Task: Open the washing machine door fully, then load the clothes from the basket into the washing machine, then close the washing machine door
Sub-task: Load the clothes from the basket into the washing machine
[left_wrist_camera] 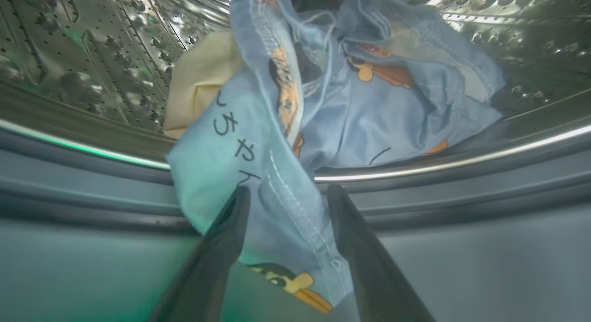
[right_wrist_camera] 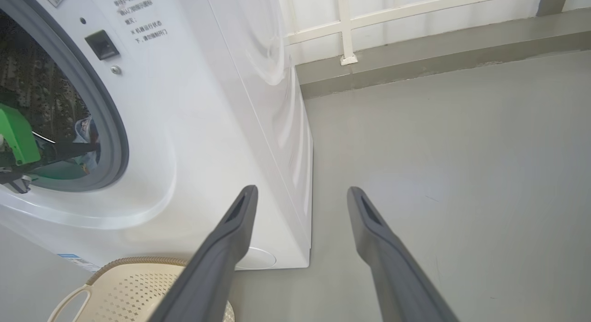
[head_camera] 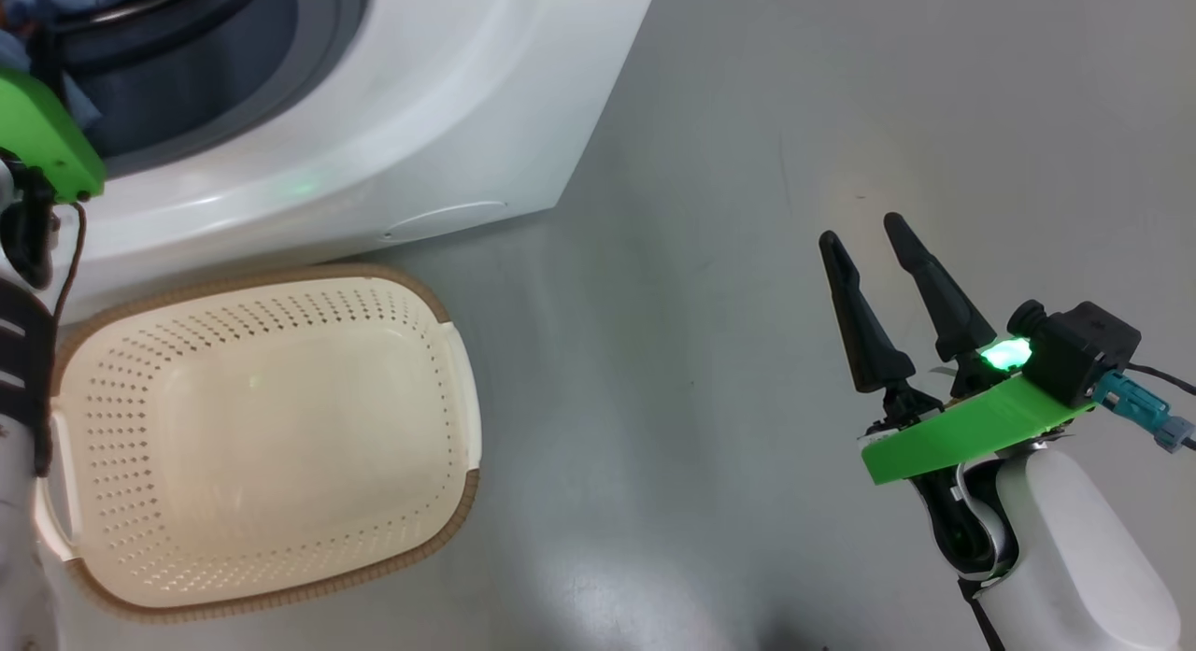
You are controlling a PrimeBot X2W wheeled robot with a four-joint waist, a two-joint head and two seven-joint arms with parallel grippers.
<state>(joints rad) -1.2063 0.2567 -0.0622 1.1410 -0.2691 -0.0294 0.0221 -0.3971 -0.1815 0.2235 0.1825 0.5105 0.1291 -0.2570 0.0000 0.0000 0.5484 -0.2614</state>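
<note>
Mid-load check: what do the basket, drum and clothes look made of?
The basket looks like matte cream moulded plastic: punched hole rows, brown woven-look rim. The drum looks like polished steel: bright glints, perforations. The clothes look like thin soft woven cloth, maybe cotton: stitched seams, creases, printed cartoons.

The head view looks steeply down on the floor [head_camera: 710, 399], taking in the lower front of the washing machine [head_camera: 420, 119] at upper left, the basket [head_camera: 280, 305] below it and the right pincer [head_camera: 860, 231] at right. The left wrist view sits very close at the machine's mouth, facing along the left pincer [left_wrist_camera: 287, 189] over the gasket [left_wrist_camera: 461, 197] into the drum [left_wrist_camera: 92, 49] and the clothes [left_wrist_camera: 360, 114]. The right wrist view hangs low and farther back, facing the machine's front and side, and shares the basket rim and floor with the head view.
</note>
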